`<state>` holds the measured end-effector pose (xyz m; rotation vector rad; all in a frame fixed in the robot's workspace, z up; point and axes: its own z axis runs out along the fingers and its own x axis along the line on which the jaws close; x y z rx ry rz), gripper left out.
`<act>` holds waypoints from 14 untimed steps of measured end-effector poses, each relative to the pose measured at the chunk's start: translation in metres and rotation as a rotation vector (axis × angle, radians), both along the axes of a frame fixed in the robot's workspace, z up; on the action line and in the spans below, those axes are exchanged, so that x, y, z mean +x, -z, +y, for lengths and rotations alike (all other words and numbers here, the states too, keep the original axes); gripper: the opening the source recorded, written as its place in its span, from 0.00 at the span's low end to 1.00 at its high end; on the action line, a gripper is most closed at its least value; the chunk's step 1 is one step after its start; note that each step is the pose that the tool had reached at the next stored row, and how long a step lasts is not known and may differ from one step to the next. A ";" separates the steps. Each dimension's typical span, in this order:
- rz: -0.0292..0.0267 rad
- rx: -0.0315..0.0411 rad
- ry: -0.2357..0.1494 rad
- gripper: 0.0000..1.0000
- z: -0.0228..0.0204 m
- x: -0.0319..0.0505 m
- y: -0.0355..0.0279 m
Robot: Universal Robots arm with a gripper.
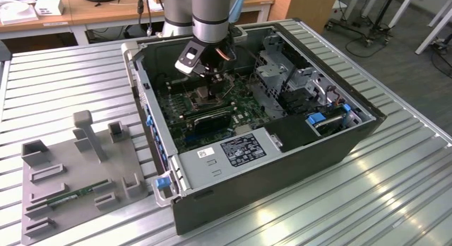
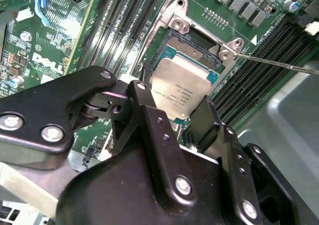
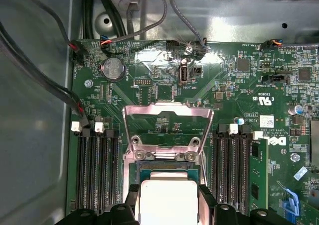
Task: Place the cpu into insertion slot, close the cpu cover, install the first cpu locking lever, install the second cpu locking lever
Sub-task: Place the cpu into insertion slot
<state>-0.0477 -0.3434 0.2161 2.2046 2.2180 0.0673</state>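
Cpu [image 3: 168, 205] is clamped between the two black fingers [image 3: 132, 202] of the gripper [image 3: 168, 192], one on each opposite edge, its metal top showing in both wrist views. It hangs just above the insertion slot [image 2: 193, 45], not seated, and the cpu cover [image 3: 168, 110] stands raised open beside the slot. In the exterior view a grey tray [image 1: 71, 219] lies at eight o'clock of the computer case [image 1: 297, 166], with the gripper inside at eleven o'clock.

I count one cpu [image 2: 182, 88], one slot [image 2: 199, 43], one cover [image 3: 168, 110] and one gripper [image 2: 169, 98]. There is one case [image 1: 304, 151] on the one counter [image 1: 367, 203], plus one grey tray [image 1: 63, 209] with one memory stick [image 1: 74, 196]. The board has one coin battery [image 3: 113, 68] and two banks of memory slots [image 3: 97, 170]; I can't count the slots per bank.
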 end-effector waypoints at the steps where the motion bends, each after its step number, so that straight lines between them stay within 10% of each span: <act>1: 0.0046 0.0000 0.000 0.55 0.0000 0.0000 0.0000; 14: 0.0070 0.0001 0.000 0.55 0.0000 0.0000 0.0086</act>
